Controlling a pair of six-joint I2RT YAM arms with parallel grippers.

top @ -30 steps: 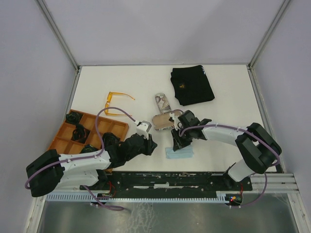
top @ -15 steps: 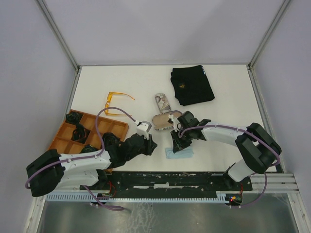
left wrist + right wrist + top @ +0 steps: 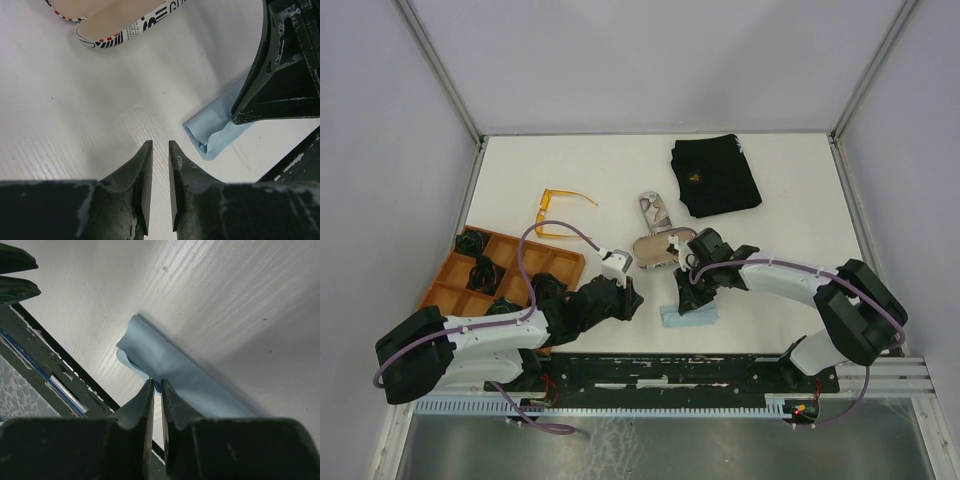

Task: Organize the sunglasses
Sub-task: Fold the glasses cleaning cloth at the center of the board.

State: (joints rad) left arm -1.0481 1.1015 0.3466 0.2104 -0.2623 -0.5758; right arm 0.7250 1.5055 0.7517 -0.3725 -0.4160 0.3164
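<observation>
On the left of the surface (image 3: 800,230) I see an orange tray (image 3: 558,262) split into compartments. A few of the left ones hold dark things I cannot make out. The orange sunglasses (image 3: 543,212) lie just beyond the tray's far edge, arms unfolded, flat on the surface and apart from both hands.

My left hand (image 3: 160,145) hovers right of the tray, near the middle. Its fingers stand a narrow slit apart with nothing between them, only bare surface below.

Beyond it lies an open printed glasses case (image 3: 652,250), pale lining up. A second printed case (image 3: 655,208) lies just farther back.

To the right, near the front edge, a light blue cloth (image 3: 700,318) is partly folded over on itself. My right hand (image 3: 156,382) is down on its left part, and its fingers are almost together, with their tips at the cloth's edge. I cannot tell whether they have a fold pinched or are only resting on it.

At the back, right of the middle, a folded black piece of fabric (image 3: 715,178) lies close to the second printed case.
</observation>
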